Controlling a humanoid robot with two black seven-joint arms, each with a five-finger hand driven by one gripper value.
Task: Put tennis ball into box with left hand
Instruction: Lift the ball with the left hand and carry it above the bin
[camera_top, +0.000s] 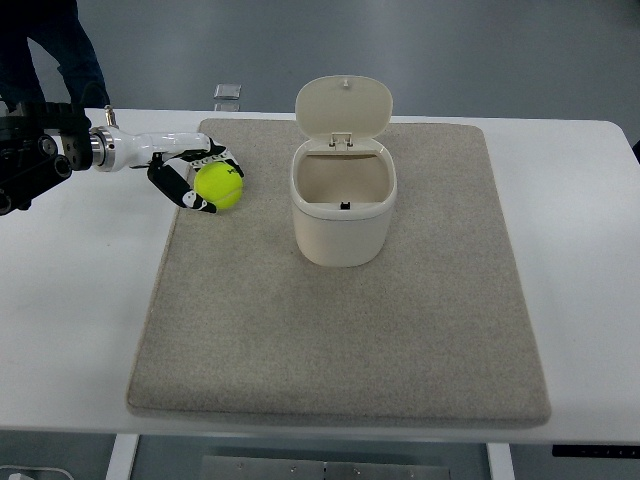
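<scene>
A yellow-green tennis ball is held just above the left edge of the beige mat. My left hand comes in from the left edge and its black-and-white fingers curl around the ball from above and below. A cream box with its lid flipped up stands on the mat to the right of the ball, its inside empty. The right hand is out of view.
The mat lies on a white table. A small clear object sits at the table's far edge. A person in dark clothes stands at the top left corner.
</scene>
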